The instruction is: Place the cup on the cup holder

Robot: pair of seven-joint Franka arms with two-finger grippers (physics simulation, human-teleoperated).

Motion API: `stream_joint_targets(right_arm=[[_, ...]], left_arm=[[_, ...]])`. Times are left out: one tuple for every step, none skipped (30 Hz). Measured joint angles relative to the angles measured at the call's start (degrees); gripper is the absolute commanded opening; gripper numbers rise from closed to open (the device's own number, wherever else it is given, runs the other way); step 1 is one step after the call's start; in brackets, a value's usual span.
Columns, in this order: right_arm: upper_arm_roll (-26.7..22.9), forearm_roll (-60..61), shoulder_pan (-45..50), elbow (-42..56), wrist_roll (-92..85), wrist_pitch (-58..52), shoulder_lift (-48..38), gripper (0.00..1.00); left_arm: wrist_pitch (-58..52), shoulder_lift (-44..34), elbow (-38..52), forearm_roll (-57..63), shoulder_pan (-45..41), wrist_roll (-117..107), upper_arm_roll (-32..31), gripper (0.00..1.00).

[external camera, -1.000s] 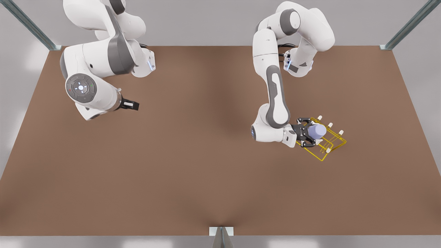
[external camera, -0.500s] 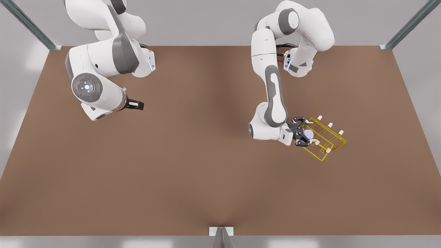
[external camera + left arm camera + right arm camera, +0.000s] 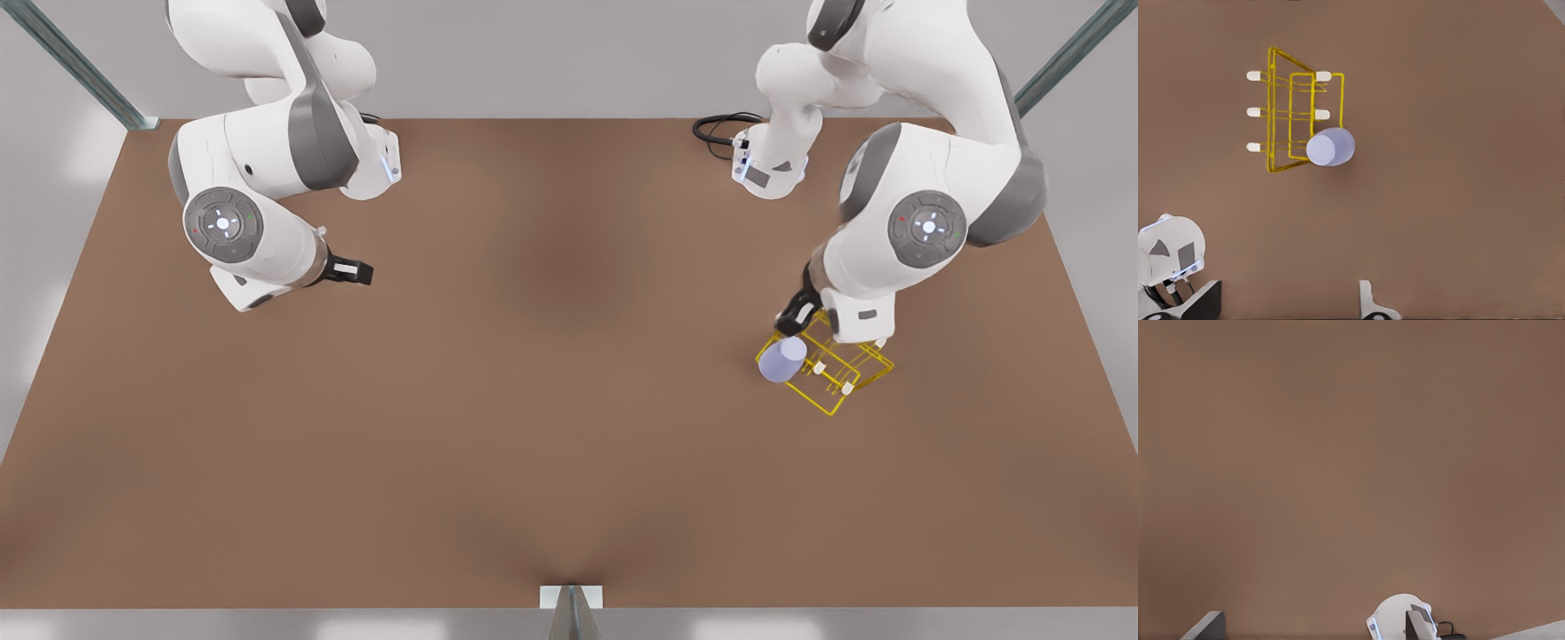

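Wide bare brown counter (image 3: 569, 418) on all sides, edges well apart from everything. Near the front view's right, yellow wire cup holder (image 3: 834, 411), five white-tipped pegs showing. At its corner toward the front view's left, where the sixth peg would stand: the cup (image 3: 782, 360), lavender-blue, plain, tapered, matte, handleless, apparently closed end up. Above the holder, clear of the cup, left pincer (image 3: 794, 316), spread wide and empty. Far off at the front view's left, waiting over bare counter, right pincer (image 3: 348, 270); spread or pressed together, cannot tell.

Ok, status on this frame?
Left gripper above holder, open, empty. Cup on holder's corner peg. Right gripper waiting apart. Table unobstructed.
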Motion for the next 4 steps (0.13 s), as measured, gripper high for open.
stream_joint_targets(right_arm=[[0.00,0.02,-0.04,0.00,0.01,0.01,0.00,1.00],[0.00,0.05,-0.06,0.00,0.01,0.01,0.00,1.00],[0.00,0.09,-0.07,0.00,0.02,0.02,0.00,1.00],[0.00,0.11,-0.07,0.00,0.02,0.02,0.00,1.00]], left_arm=[[-0.53,-0.14,0.16,0.40,1.54,3.21,-1.65,1.00],[-1.06,-0.18,0.32,0.70,2.24,6.23,-2.53,1.00],[-1.51,-0.16,0.39,0.93,2.54,9.09,-3.00,1.00],[-1.89,-0.06,0.40,1.10,2.68,11.78,-3.24,1.00]])
